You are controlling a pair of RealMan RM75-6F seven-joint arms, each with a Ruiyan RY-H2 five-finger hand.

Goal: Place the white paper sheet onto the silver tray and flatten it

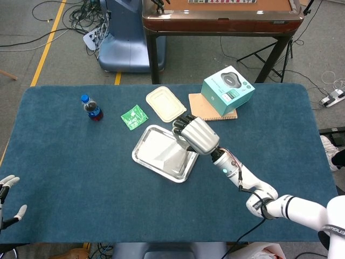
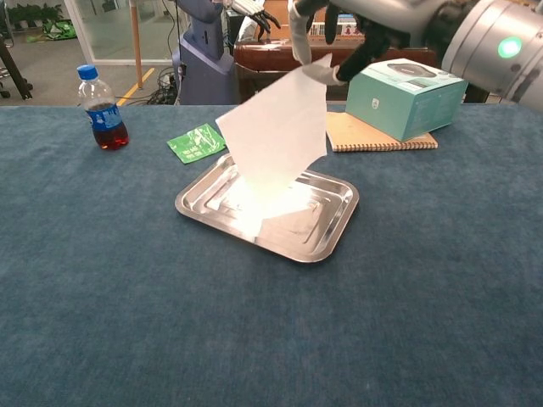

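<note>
Table: blue felt-like cloth (image 1: 81, 178) covers the whole top where I work, a soft surface that should keep things from sliding; a wooden table and cables lie beyond it.
Silver tray (image 2: 200, 202): sits near the middle of the cloth, shallow, shiny and rigid, with a raised rim. I judge it heavy enough to stay put under a light press.
White paper sheet (image 2: 276, 144): hangs from my right hand, its lower corner touching or just above the tray floor, its body draped at a slant over the tray. It looks very light and limp, bends under its own weight, and would crease or tear if pulled hard. I judge the top edge the right hold for lowering, then flat fingers from the middle outward for smoothing.
Right hand (image 1: 195, 134): above the tray's far side, fingers closed on the sheet's top corner, pinching it.
Left hand (image 1: 5, 189): at the table's near left edge, well apart from the tray, fingers spread, holding nothing.
Teal box (image 1: 227, 89): rests on a notebook (image 2: 365, 134), beyond the tray.
Small things: cream lid (image 1: 165, 103), green packet (image 1: 134, 116), cola bottle (image 1: 91, 107), all clear of the tray.
</note>
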